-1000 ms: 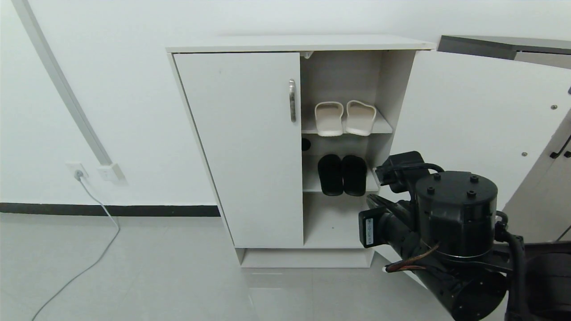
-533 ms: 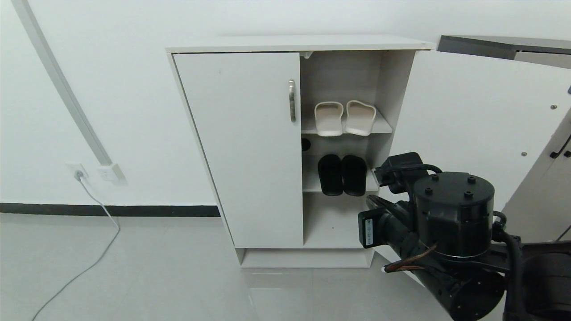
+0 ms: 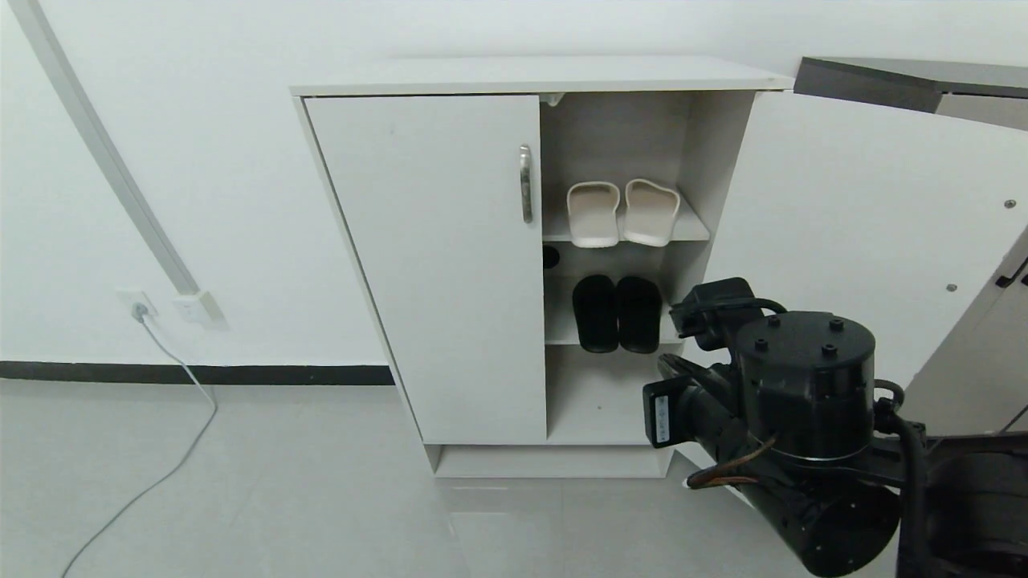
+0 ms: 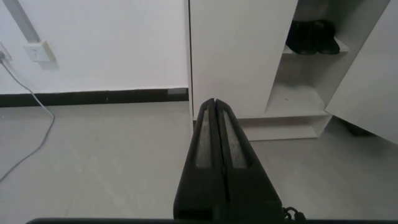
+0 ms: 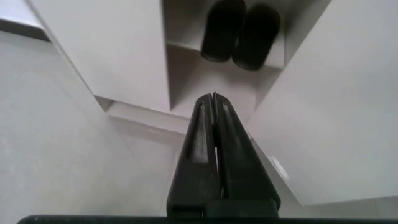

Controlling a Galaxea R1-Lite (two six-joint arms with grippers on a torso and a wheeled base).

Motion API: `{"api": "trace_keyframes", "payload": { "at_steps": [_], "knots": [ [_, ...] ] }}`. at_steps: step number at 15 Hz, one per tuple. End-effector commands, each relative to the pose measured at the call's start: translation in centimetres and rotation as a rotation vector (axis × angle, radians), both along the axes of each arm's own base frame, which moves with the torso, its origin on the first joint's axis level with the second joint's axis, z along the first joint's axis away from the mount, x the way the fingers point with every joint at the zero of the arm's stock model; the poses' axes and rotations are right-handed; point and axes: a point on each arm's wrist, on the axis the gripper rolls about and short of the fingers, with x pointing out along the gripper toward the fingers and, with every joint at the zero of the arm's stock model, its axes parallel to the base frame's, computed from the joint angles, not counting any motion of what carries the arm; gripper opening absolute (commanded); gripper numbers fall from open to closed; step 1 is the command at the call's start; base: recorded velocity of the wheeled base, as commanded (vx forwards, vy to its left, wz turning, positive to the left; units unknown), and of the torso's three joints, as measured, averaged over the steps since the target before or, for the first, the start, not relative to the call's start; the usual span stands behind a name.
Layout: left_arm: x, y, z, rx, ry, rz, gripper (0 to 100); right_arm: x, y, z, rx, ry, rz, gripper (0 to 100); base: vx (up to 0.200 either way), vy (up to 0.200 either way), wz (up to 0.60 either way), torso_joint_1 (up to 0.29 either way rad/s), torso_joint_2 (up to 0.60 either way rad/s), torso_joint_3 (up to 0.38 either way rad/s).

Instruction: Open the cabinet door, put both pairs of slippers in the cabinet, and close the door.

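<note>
The white cabinet (image 3: 530, 76) stands against the wall, its left door (image 3: 450, 265) closed and its right door (image 3: 843, 225) swung wide open. Inside, a white pair of slippers (image 3: 622, 211) lies on the upper shelf and a black pair of slippers (image 3: 617, 313) on the shelf below. My right arm (image 3: 771, 385) hangs low in front of the open door. My right gripper (image 5: 213, 98) is shut on nothing and points at the cabinet's lower part, under the black slippers (image 5: 241, 30). My left gripper (image 4: 214, 101) is shut on nothing, over the floor before the closed door (image 4: 239, 50).
A wall socket (image 3: 140, 309) with a grey cable (image 3: 161, 474) trailing over the floor sits to the left. Grey furniture (image 3: 883, 80) stands behind the open door on the right. A metal handle (image 3: 525, 183) is on the closed door's edge.
The head view has shifted slightly and the cabinet now looks a little larger. My right arm sits slightly further left in the picture. The slippers and doors have not moved.
</note>
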Motion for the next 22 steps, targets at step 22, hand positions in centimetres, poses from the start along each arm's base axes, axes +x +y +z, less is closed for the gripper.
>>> {"api": "trace_keyframes", "payload": {
  "at_steps": [22],
  "knots": [
    [0.01, 0.00, 0.03, 0.000, -0.001, -0.001, 0, 0.15, -0.19, -0.14, -0.001, 0.002, -0.008, 0, 0.000, 0.000, 0.00, 0.151, -0.50, -0.327]
  ]
}}
